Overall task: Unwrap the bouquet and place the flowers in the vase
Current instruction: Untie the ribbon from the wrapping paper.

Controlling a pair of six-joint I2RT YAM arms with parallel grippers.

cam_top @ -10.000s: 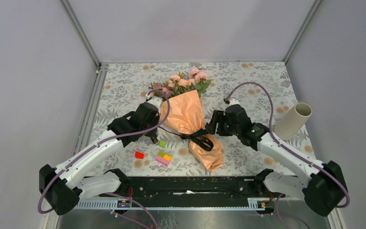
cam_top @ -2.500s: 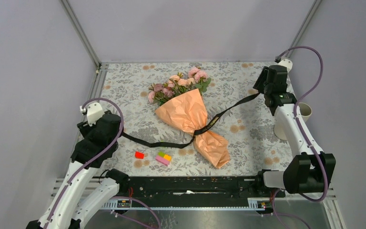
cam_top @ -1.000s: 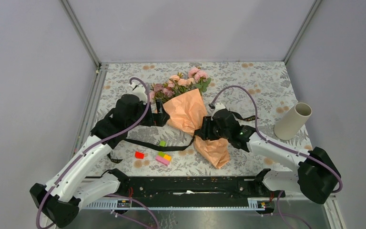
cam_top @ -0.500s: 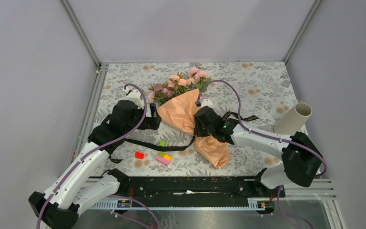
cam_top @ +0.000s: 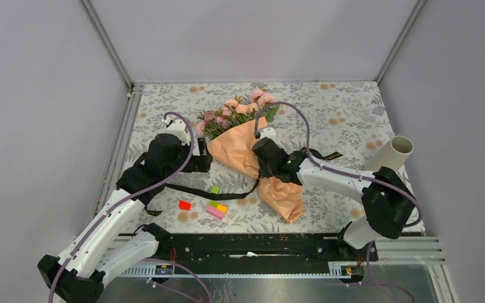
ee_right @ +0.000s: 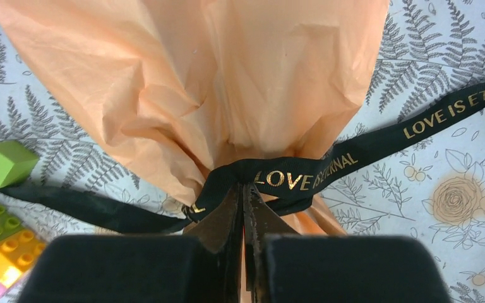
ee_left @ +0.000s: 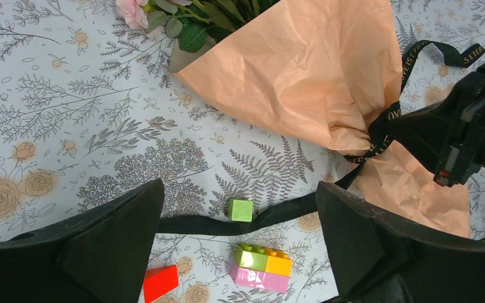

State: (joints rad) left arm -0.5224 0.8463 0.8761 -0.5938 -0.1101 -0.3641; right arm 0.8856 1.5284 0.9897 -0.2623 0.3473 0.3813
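right jaws pinched shut on ribbon [ee_right: 303, 173] at bouquet [cam_top: 252, 151] waist, left jaws wide open, empty; paper [ee_right: 164, 76] looks light, crinkly, likely tears – pull ribbon

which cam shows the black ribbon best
The right wrist view: the black ribbon with gold lettering spans the frame close up, legible, cinching the orange crinkled paper wrap. The left wrist view shows it smaller; the top view only a thin dark strip.
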